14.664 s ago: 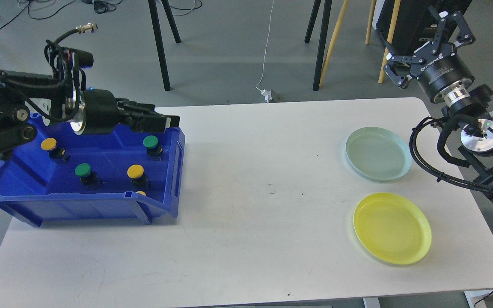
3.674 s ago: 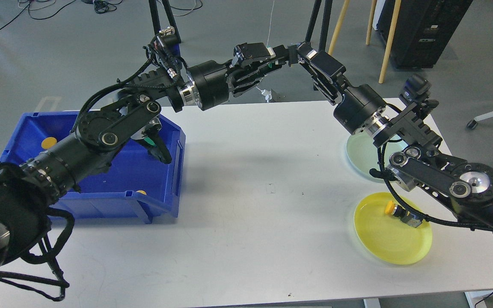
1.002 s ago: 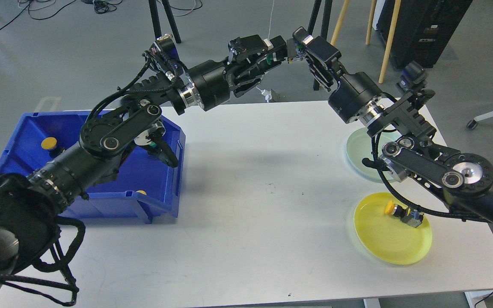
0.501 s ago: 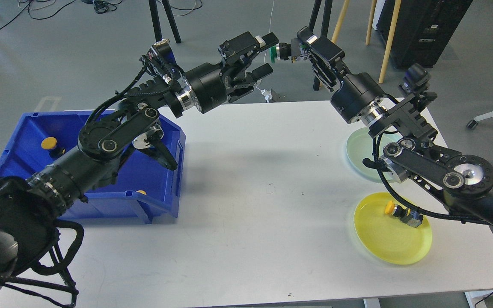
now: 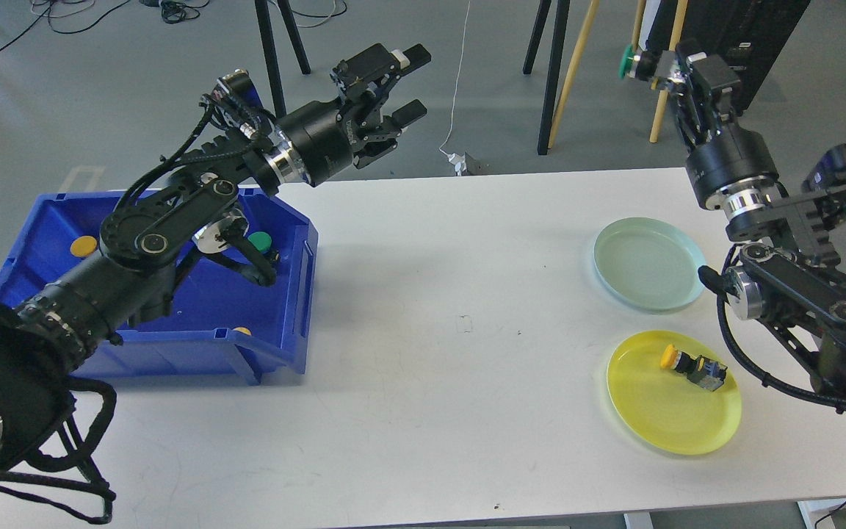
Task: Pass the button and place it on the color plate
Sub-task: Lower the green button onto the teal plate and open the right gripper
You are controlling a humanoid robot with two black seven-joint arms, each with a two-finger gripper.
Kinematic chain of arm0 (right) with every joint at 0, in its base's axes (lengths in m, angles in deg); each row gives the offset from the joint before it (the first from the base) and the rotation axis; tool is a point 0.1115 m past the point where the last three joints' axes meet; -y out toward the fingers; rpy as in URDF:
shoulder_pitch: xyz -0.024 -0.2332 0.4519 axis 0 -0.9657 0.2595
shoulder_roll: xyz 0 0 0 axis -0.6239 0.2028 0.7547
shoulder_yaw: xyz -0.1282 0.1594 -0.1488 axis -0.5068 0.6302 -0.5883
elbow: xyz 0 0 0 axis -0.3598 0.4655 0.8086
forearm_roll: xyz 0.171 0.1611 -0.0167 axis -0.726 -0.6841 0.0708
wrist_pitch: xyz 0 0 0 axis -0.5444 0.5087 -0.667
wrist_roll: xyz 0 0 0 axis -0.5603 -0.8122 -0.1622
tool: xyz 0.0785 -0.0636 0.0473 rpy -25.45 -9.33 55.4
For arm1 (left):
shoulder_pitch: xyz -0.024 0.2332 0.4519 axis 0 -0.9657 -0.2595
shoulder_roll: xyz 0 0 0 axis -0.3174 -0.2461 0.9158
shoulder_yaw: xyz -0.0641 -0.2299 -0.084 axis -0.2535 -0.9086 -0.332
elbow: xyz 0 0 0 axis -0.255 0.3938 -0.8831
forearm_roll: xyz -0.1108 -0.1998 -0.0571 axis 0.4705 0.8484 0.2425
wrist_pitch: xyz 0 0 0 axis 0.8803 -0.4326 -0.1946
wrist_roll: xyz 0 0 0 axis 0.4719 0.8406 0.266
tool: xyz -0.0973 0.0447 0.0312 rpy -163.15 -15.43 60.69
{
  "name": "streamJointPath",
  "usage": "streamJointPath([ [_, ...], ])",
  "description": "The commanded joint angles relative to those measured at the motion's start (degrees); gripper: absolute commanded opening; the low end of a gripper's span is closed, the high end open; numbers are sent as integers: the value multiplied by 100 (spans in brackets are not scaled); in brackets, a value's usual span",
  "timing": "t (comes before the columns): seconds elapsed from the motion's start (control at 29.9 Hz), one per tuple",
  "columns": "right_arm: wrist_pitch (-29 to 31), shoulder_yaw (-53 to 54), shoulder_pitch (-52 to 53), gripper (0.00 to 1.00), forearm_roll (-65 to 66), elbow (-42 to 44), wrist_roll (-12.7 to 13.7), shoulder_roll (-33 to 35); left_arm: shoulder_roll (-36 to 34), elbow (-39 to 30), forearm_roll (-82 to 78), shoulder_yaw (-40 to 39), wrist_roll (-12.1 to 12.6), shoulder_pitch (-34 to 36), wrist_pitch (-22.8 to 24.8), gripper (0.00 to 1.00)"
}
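Handed over: right tool (image 5: 659, 67) grips button (image 5: 625, 63).

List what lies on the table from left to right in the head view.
Blue bin holding yellow and green buttons → bare white table → pale green plate and yellow plate, roughly level, the yellow one carrying a yellow button.

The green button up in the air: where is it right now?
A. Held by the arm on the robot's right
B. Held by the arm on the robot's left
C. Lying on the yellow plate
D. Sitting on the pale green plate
A: the green button sits in the right gripper, raised above the table, while the left gripper has its fingers spread with nothing between them.
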Motion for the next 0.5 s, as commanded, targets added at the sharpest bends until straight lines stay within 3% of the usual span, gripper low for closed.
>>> streamJointPath([
  [0.0, -215, -338, -199, 1, 24, 1025, 150, -143, -265, 7, 99, 5, 2, -85, 3, 92],
  [0.23, -215, -2261, 204, 1, 6, 2925, 194, -1109, -344, -54, 99, 5, 2, -340, 3, 92],
  [0.37, -215, -2755, 406, 2, -3, 3628, 194, -1620, -327, -90, 108, -12, 2, -410, 3, 92],
  [0.47, -215, -2783, 486, 13, -3, 3858, 264, -1778, -336, -90, 108, -13, 2, -410, 3, 92],
])
